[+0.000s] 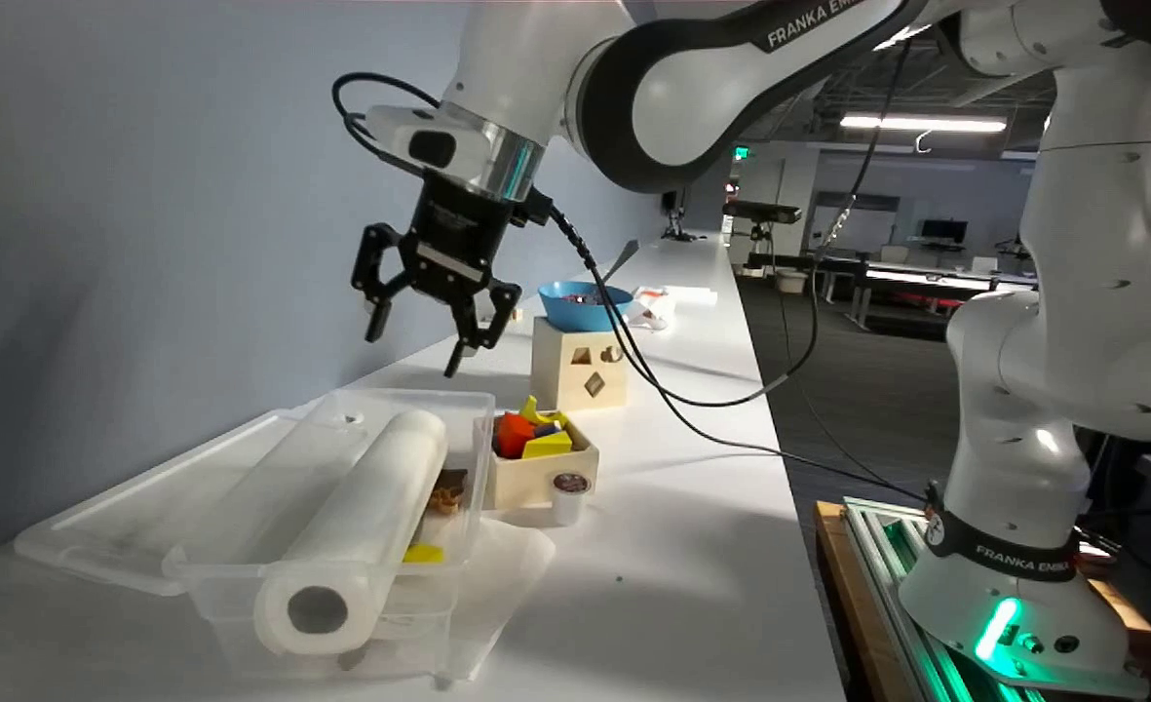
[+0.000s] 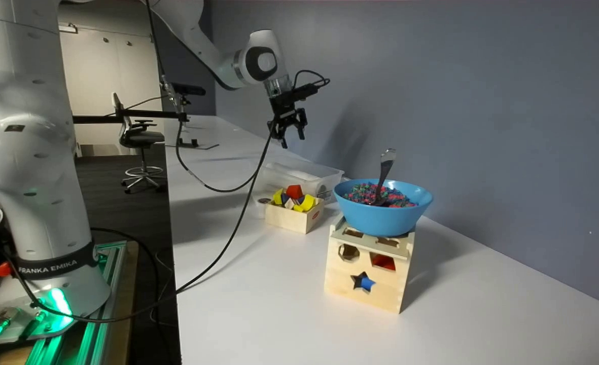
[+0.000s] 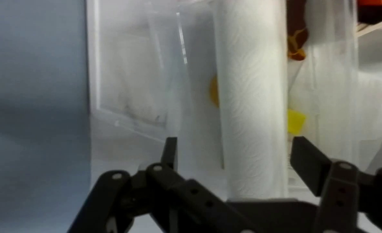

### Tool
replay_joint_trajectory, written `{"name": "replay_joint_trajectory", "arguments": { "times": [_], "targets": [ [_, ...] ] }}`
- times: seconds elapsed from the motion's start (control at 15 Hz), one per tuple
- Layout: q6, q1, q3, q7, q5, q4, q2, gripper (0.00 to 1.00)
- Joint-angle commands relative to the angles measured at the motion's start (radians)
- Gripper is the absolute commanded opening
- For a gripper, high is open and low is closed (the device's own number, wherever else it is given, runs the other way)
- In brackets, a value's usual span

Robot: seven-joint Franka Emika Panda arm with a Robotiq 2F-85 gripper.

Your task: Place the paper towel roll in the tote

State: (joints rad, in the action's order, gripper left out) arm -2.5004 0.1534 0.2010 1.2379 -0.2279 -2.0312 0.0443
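Tote (image 1: 219,590): closest to me, a shallow clear bin set upright on the counter (image 1: 692,604), its long side running along the grey wall (image 1: 146,244);
Paper towel roll (image 1: 370,517): inside the tote already, lying lengthwise, the dark core hole facing me through the bin's near side;
Gripper (image 1: 415,341): hanging above the tote, apart from the roll, fingers (image 3: 309,165) spread wide; in the wrist view the roll shows between them, lower down;
Beside the roll: a yellow piece (image 3: 296,121) and something brown (image 3: 297,42) within the bin's outline; what the brown one is, I can't make out;
Translucent lid (image 1: 146,517): flat, between the tote and the wall;
Wooden box (image 1: 536,478): just beyond the tote, heaped with red, yellow and blue blocks (image 1: 546,446);
Small white cup (image 1: 569,499): upright, just beside the box;
Paper sheet (image 1: 507,585): flat next to the tote; whether it runs underneath, I can't tell;
Sorting cube (image 2: 366,266): farther along the counter, blue bowl (image 2: 380,218) on top, a spoon (image 2: 386,162) leaning in its pink and blue bits (image 2: 398,197)
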Motion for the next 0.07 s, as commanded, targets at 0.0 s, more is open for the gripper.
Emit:
{"name": "replay_joint_trajectory", "arguments": {
  "times": [0.0],
  "targets": [
    [-0.037, 0.007, -0.006, -0.007, -0.001, 0.002, 0.001, 0.96]
  ]
}}
